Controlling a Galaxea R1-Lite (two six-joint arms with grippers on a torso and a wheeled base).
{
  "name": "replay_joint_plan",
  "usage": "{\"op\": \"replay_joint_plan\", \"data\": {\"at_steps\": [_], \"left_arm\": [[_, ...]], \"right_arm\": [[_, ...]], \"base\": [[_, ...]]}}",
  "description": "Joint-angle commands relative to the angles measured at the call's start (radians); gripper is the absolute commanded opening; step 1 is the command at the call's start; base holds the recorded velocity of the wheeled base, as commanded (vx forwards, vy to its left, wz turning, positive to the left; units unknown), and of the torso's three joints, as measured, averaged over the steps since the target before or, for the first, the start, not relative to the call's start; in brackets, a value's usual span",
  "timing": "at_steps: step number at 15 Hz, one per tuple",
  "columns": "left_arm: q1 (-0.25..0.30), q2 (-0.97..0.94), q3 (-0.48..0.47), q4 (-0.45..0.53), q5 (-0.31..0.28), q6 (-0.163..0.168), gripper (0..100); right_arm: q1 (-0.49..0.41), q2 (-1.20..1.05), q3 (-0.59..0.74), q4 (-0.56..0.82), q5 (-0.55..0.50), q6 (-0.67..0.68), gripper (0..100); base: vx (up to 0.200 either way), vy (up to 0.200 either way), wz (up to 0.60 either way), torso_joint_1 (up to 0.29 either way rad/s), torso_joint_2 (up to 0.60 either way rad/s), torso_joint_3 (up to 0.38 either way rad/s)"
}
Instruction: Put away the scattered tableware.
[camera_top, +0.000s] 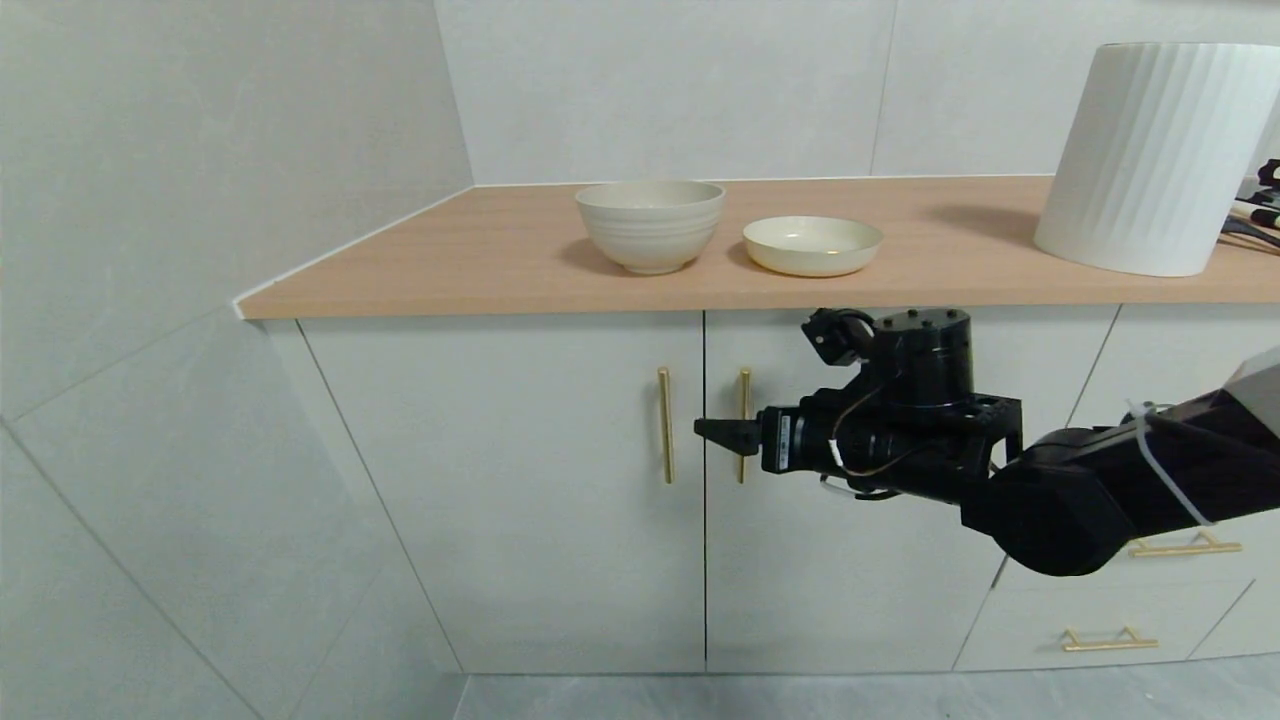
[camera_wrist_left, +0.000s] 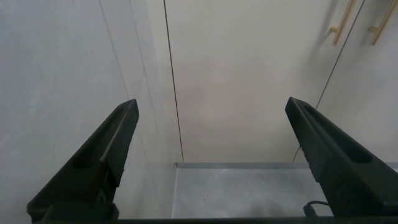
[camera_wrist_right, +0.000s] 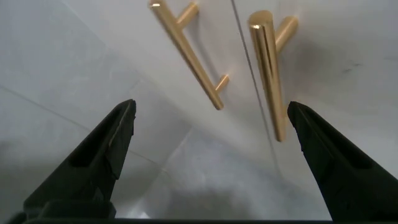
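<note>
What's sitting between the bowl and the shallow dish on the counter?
Nothing: bare wooden counter separates the bowl from the dish, seen in the head view.

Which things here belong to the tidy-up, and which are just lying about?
Job: bowl; shallow dish; probably the cabinet's gold handles, with the right gripper open in front of them.
Lying about: white ribbed cylinder; dark utensils; drawers.

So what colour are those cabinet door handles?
Gold; the handles show best in the right wrist view.
</note>
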Motion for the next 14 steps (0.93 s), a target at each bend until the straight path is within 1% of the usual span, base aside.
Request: {"op": "replay_joint_plan", "data": {"at_steps": [1,6,10,14], "left_arm": [[0.000,0.002,0.000,0.001,-0.001,0.000,100],[0.000,0.000,0.000,0.001,0.001,0.000,100],[0.000,0.000,0.000,-0.001,-0.001,0.000,100],[0.000,0.000,0.000,0.001,0.001,0.000,100]], "right_arm": [[0.006,0.049,-0.021,-0.008,0.000,0.017,100],[0.006,0.122,-0.036,-0.099,-0.004,0.025,100],[0.008,0.125,-0.047,-0.108,-0.001,0.074,100],[0.017,0.113,-0.039,-0.108,0.000,0.080,100]], "base": [[0.000,0.000,0.00,0.000,0.00,0.000],[0.000,0.000,0.00,0.000,0.00,0.000],[0.000,0.000,0.00,0.000,0.00,0.000],[0.000,0.000,0.00,0.000,0.00,0.000]]}}
